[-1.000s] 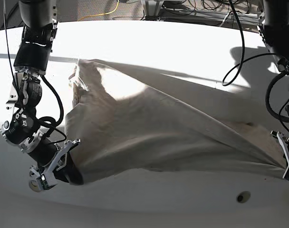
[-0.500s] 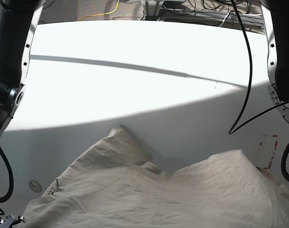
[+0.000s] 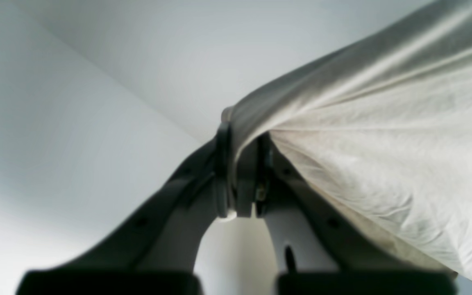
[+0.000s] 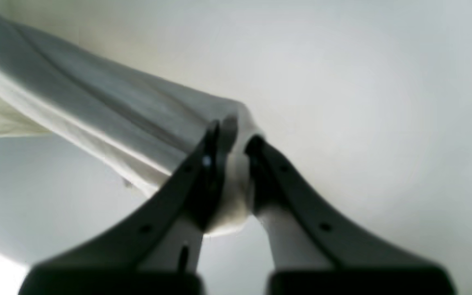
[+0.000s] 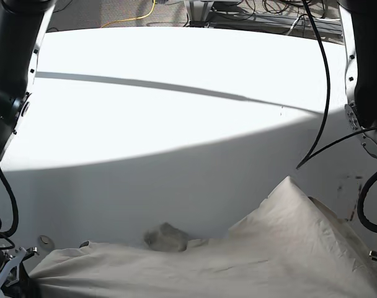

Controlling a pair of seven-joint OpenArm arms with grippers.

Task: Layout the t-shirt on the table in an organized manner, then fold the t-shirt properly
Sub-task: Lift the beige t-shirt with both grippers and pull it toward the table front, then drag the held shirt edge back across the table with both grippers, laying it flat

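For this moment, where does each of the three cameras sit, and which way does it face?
Base: high in front, looking down on the table; both arms at its edges.
Left wrist: behind the left gripper, looking along its jaws, shut on the t-shirt.
Right wrist: behind the right gripper, likewise clamped on cloth.
All three share the t-shirt.

Shirt [image 5: 288,248]: soft matt beige cloth, fine weave, creased and wrinkled. Worktop [image 5: 176,93]: smooth white, slight sheen, hard-looking. Left gripper [image 3: 240,172] and right gripper [image 4: 230,164]: dark matt plastic-looking fingers with small holes. Arms [image 5: 12,68]: black, semi-gloss casing; cables rubbery black.
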